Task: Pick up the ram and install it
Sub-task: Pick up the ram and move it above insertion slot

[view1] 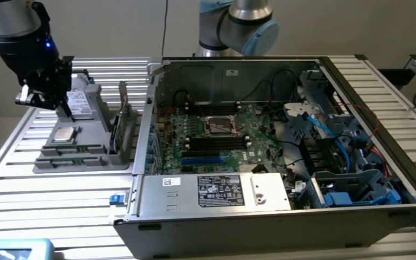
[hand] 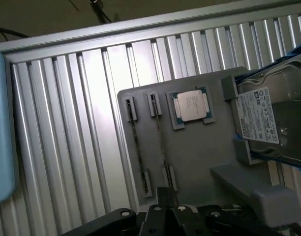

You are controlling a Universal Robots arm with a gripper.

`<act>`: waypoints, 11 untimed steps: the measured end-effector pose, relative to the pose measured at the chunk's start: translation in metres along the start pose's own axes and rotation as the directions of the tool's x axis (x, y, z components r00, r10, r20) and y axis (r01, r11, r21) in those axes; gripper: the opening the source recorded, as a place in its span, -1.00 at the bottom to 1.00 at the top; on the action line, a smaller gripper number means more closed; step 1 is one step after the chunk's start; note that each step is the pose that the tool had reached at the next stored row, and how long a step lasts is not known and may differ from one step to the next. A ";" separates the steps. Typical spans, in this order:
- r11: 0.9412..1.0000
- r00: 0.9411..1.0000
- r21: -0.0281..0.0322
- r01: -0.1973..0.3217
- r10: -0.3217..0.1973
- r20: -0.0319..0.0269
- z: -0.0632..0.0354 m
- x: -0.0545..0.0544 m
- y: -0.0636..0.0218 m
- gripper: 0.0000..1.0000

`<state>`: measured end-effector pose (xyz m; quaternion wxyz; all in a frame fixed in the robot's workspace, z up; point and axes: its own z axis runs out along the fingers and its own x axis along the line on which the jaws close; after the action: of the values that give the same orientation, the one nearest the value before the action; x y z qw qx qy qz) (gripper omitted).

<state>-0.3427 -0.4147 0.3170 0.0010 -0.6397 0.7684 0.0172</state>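
Exterior view: the arm reaches over the grey tray on this view's left, well apart from the open case
Bench [view1: 49, 216]: slatted aluminium, carrying the case and the tray side by side
Computer case [view1: 215, 195]: side panel off, motherboard [view1: 215, 135] exposed with dark memory slots on either side of the processor socket
Tray [view1: 117, 158]: holds a hard drive [view1: 79, 102], a green card [view1: 125, 132] standing on edge, a square silver chip [view1: 63, 135] and two thin sticks
Gripper [view1: 62, 108]: closed down narrow with nothing seen between its fingertips, hanging above the tray beside the hard drive
Ram [view1: 69, 148]: seated on edge in its tray slot, just beside the silver chip, with the second stick [view1: 74, 161] parallel to it
Step in hand: the approach for the pick, by my reading; the ram is not yet lifted and nothing is installed
What the pick calls for: the gripper spread, lined up along the ram's thin edge and centred between the slot clips, then a straight descent
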 end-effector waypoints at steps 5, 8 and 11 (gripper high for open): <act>0.996 0.996 -0.001 0.091 -0.091 0.002 0.0006 0.000 0.0000 -0.79; 0.993 0.993 -0.001 0.115 -0.115 0.002 0.0008 0.000 0.0001 -0.79; 0.993 0.993 -0.001 0.115 -0.115 0.002 0.0008 0.000 0.0003 -0.79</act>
<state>-0.3431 -0.4147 0.3162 0.0025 -0.6830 0.7302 0.0183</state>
